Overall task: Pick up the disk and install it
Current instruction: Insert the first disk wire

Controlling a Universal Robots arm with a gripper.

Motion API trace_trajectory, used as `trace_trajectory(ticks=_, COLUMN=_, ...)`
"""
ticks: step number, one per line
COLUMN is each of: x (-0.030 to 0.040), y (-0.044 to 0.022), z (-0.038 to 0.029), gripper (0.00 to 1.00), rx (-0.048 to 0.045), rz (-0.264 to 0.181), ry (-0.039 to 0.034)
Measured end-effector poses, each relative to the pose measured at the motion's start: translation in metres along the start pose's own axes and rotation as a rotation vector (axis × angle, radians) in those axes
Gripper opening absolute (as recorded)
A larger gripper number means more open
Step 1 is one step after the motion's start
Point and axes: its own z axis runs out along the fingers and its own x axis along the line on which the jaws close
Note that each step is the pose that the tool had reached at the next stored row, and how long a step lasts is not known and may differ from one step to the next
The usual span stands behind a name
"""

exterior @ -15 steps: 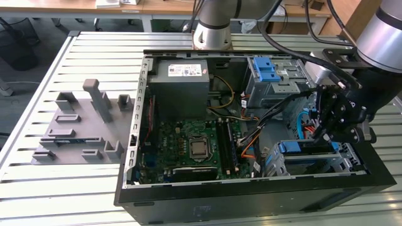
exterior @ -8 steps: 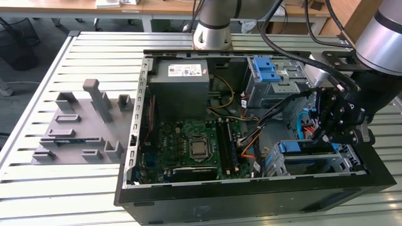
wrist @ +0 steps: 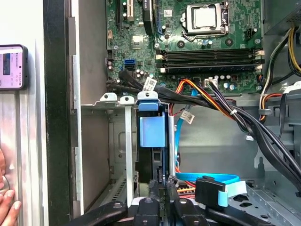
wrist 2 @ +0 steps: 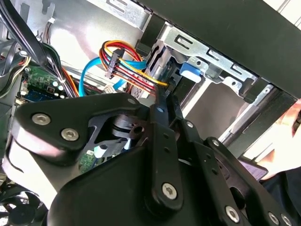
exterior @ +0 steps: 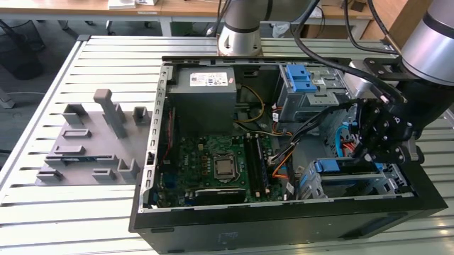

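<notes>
One gripper: black linkage gripper (exterior: 365,156) at the exterior view's right, low over the silver metal drive cage (exterior: 383,183); fingertips drawn together, the drive carrier's edge apparently clamped between them
Disk: flat silver hard drive in a blue plastic carrier (exterior: 345,166), standing on edge in that cage, lower right of the open black computer case (exterior: 284,226); in the first wrist view its blue tab (wrist: 153,132) lies just beyond the gripper (wrist: 162,183)
Cables: red, yellow and orange wires (wrist 2: 127,63) beside the cage
Board: green motherboard (exterior: 220,164), centre of the case
Table: slatted metal table (exterior: 71,212); grey moulded fixture block (exterior: 92,143) at left
</notes>
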Motion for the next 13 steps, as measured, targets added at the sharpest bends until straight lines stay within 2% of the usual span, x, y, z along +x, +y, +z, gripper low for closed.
trace_trajectory(ticks=1, x=0.0001, y=0.0000, z=-0.0010, gripper=0.24, rx=0.0001, rz=0.000, ry=0.0002)
trace_trajectory(ticks=8, x=0.0007, y=0.0000, z=-0.0105, gripper=0.24, rx=0.0000, rz=0.000, ry=0.0010)
trace_trajectory(ticks=11, x=0.0010, y=0.0001, z=-0.0134, gripper=0.22, rx=-0.0004, rz=0.000, ry=0.0010)
trace_trajectory(ticks=13, x=0.0009, y=0.0001, z=-0.0135, gripper=0.11, rx=-0.0004, rz=0.000, ry=0.0007)
